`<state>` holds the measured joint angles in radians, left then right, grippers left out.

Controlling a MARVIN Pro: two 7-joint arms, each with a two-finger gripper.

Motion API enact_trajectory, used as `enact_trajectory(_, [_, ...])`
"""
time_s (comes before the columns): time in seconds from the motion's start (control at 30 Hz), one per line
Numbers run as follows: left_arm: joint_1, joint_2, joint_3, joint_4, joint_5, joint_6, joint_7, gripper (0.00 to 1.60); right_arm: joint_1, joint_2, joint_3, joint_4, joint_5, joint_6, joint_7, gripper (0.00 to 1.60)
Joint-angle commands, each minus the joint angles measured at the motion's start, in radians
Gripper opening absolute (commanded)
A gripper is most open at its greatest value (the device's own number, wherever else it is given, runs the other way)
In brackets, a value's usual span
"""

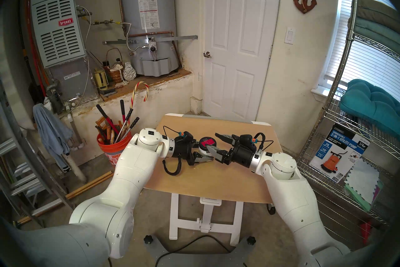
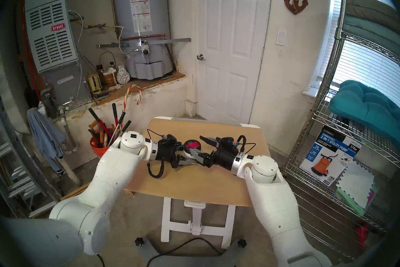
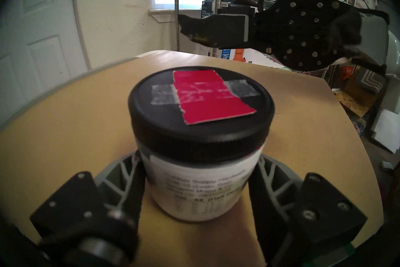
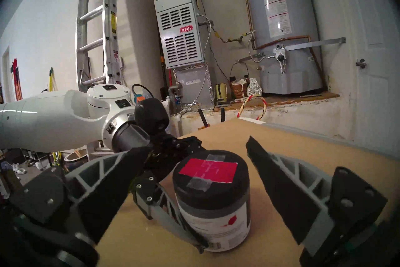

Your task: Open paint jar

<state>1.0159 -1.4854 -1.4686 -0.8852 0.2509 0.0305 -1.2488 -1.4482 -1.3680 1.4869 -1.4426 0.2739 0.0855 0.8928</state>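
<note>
- Small squat paint jar (image 3: 200, 186) with white label, upright near middle of the tan wooden desk (image 1: 207, 182).
- Black round lid (image 3: 200, 112) on jar, red-pink square and grey tape on top.
- Left pincer (image 3: 199, 175) clamped on jar body below lid, fingers either side.
- Right pincer (image 4: 216, 175) spread wide, holding nothing, fingers flanking lid without touching.
- Orange bucket (image 1: 108, 149) of tools on floor, left of desk.

Daylight is pouring through the blinds of the window (image 1: 365, 54), blowing out to white there, and the room is dimming away from it. All 4 fisheye views are bending straight lines and darkening at the rims. Both wrist views are blurring at their bottom corners.
</note>
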Motion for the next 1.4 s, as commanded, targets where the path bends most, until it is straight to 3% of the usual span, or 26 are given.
enact_trajectory(0.0, [-0.021,-0.002,0.002,-0.005,0.000,-0.004,-0.005,0.00,-0.097,-0.040,-0.017,-0.122,-0.035,-0.019,-0.077,1.60])
enact_trajectory(0.17, [-0.021,-0.002,0.004,-0.005,-0.001,-0.005,-0.008,0.00,-0.144,-0.057,-0.020,-0.178,-0.071,-0.022,-0.149,1.60])
enact_trajectory(0.43, [-0.023,-0.003,0.005,-0.003,-0.001,-0.009,-0.020,0.00,-0.235,-0.104,-0.028,-0.303,-0.189,0.002,-0.332,1.60])
enact_trajectory(0.77, [-0.027,-0.003,0.003,0.005,-0.001,-0.013,-0.031,0.00,-0.310,-0.170,-0.065,-0.414,-0.306,0.150,-0.519,1.60])
enact_trajectory(0.97, [-0.031,-0.004,0.002,0.013,0.000,-0.015,-0.034,0.00,-0.304,-0.176,-0.082,-0.422,-0.309,0.186,-0.558,1.60])
enact_trajectory(1.37, [-0.042,-0.006,0.000,0.034,0.001,-0.023,-0.034,0.00,-0.284,-0.185,-0.076,-0.404,-0.264,0.186,-0.527,1.60])
